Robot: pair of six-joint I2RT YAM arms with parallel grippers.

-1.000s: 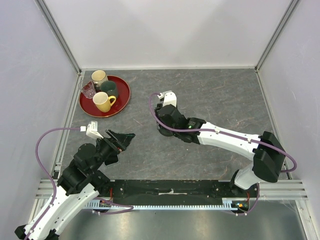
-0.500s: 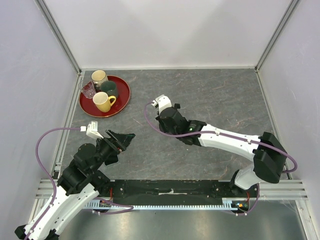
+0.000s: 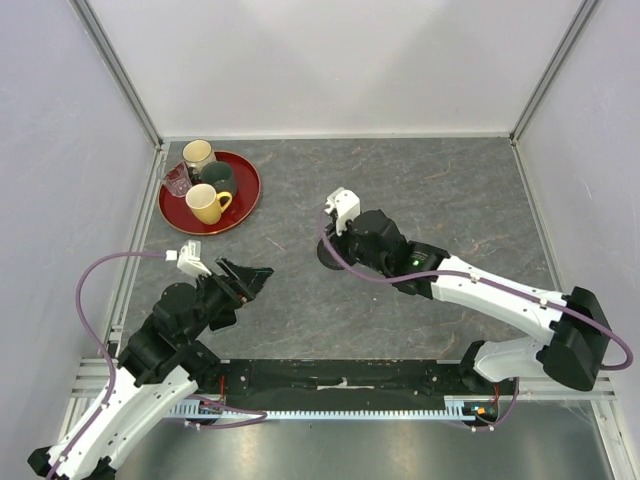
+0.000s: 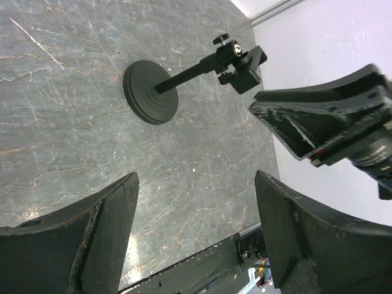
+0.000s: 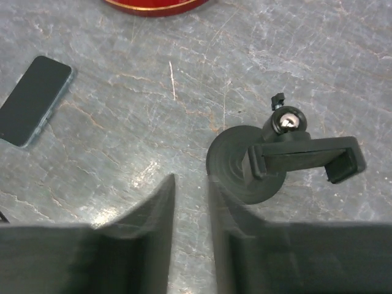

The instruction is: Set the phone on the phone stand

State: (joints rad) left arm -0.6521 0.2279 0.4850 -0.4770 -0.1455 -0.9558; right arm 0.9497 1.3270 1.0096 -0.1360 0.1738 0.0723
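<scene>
Right arm has swung rightward, right hand (image 5: 191, 184) near the phone stand (image 5: 288, 156).
Right hand narrow, empty; left hand (image 4: 196, 177) wide, empty; phone (image 5: 33, 98) flat on counter (image 5: 110, 165).

Count: 1 phone (image 5: 33, 98), 1 phone stand (image 5: 300, 156), 1 red tray (image 3: 248, 186). On the tray: 3 mugs, namely the cream mug (image 3: 198, 156), the dark green mug (image 3: 219, 178) and the yellow mug (image 3: 205, 203), plus 1 clear glass (image 3: 178, 181). Arms: 2, the left arm (image 3: 130, 400) and the right arm (image 3: 500, 295).
</scene>
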